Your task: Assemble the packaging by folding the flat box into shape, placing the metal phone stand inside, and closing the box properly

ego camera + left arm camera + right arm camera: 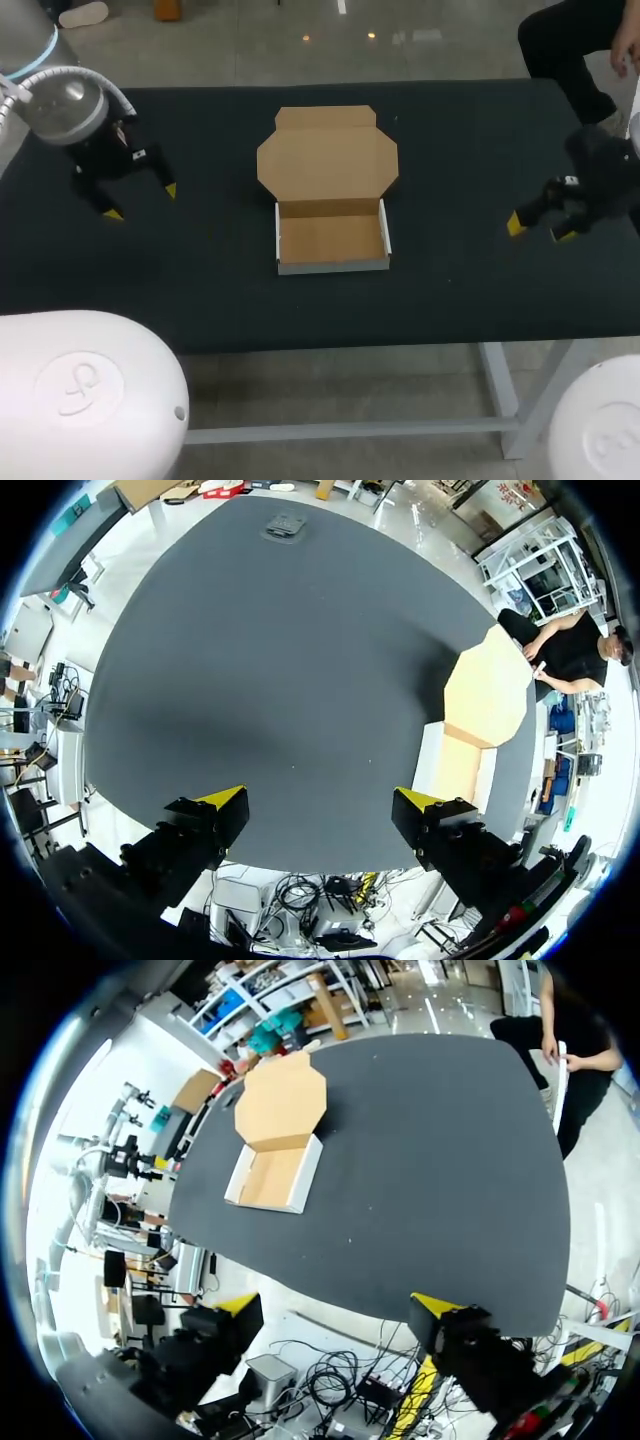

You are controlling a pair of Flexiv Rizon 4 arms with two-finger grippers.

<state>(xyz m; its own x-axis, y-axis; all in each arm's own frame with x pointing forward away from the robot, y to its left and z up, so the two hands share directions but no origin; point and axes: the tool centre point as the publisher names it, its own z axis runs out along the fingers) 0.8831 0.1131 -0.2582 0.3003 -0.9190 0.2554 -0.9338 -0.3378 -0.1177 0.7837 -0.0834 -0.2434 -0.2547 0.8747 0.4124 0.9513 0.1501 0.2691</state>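
**Hovering grippers released, box half-formed mid-table**

Left gripper (141, 201) (320, 802): over the left part of the black table (220, 290), fingers spread wide, nothing between them. Ahead of it, near the table's far edge in the left wrist view, lies a small grey object (285, 525), too small to identify.

Cardboard box (331, 238) (272, 1175): at table centre, well apart from both grippers. Its white side walls are folded upright around a brown floor. The lid (328, 158) (282, 1102) stands raised and open behind the walls.

Right gripper (539, 230) (337, 1305): over the table's right edge, fingers apart, gripping nothing.
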